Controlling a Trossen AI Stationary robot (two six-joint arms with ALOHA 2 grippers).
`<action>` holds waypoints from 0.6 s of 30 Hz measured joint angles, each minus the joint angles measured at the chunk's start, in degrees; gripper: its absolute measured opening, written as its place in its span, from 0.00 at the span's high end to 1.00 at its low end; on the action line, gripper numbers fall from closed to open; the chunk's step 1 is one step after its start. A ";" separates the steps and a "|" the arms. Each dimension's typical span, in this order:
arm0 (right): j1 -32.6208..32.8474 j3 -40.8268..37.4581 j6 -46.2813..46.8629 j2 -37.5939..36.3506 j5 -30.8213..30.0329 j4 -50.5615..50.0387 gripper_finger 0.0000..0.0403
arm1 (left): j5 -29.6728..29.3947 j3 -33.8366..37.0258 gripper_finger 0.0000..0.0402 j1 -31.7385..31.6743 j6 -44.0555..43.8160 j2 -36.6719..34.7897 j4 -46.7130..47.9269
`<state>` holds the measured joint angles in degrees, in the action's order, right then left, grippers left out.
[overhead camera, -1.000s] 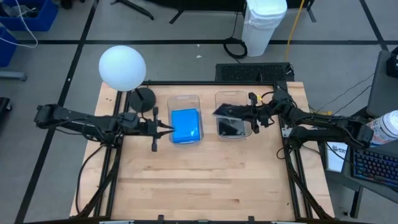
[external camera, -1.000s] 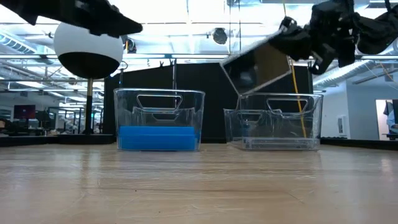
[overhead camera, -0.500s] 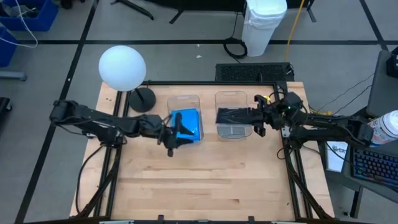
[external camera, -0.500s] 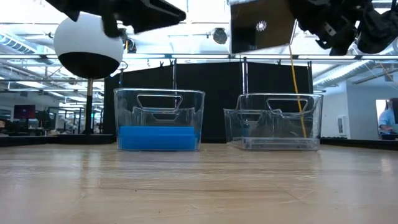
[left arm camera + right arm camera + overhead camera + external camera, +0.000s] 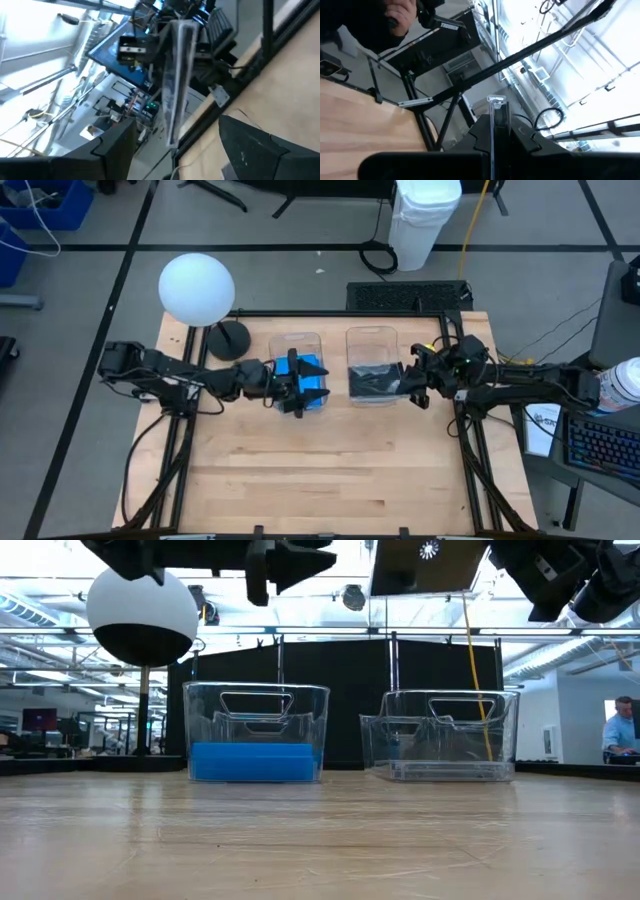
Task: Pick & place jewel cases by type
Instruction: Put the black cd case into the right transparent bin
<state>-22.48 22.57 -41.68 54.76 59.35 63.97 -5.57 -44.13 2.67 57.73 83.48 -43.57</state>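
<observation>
Two clear tubs stand side by side at the table's far middle. The left tub (image 5: 296, 342) holds bright blue jewel cases (image 5: 252, 762) lying flat on its floor. My left gripper (image 5: 303, 385) hovers open above that tub, pointing toward the table's right. My right gripper (image 5: 408, 383) is shut on a grey see-through jewel case (image 5: 374, 381), held high over the right tub (image 5: 440, 735). The left wrist view shows this case edge-on (image 5: 175, 85), between my left fingers' tips but far off. My right gripper pinches the grey case between its two fingers at the edge nearest the table's right side (image 5: 398, 383). The fingers come in about level from the table's right. The case (image 5: 492, 127) runs edge-on between them and hangs clear above the right tub.
A white globe lamp (image 5: 197, 288) on a black round foot (image 5: 229, 338) stands at the table's far left, close to my left arm. A person (image 5: 625, 730) sits in the room far behind the table. The table's near half is bare wood (image 5: 320, 470).
My left gripper has moved toward the table's right edge until it is over the blue tub, has rolled, and has opened. My right gripper has drawn back a little toward the right edge and tipped upward; the grey case has swung up from a slant near the tub's rim to well above it.
</observation>
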 joint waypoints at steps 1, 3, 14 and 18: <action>0.65 0.00 -0.15 0.00 -0.79 0.13 0.96 | 0.37 -0.53 0.30 -0.30 -0.71 0.01 0.41; 1.96 0.00 -1.77 0.43 -1.57 0.46 0.96 | 3.26 -1.49 0.30 -0.93 -2.11 0.42 0.12; 5.76 0.31 -7.58 3.87 -9.46 0.59 0.96 | 4.21 -9.87 0.30 -0.70 -0.31 9.51 0.95; 5.72 0.31 -7.45 3.95 -9.75 0.18 0.96 | 5.27 -12.03 0.32 -0.62 0.26 11.01 0.33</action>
<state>-16.76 22.87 -49.12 58.71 49.60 64.16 -0.31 -56.15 2.04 57.98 94.49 -43.24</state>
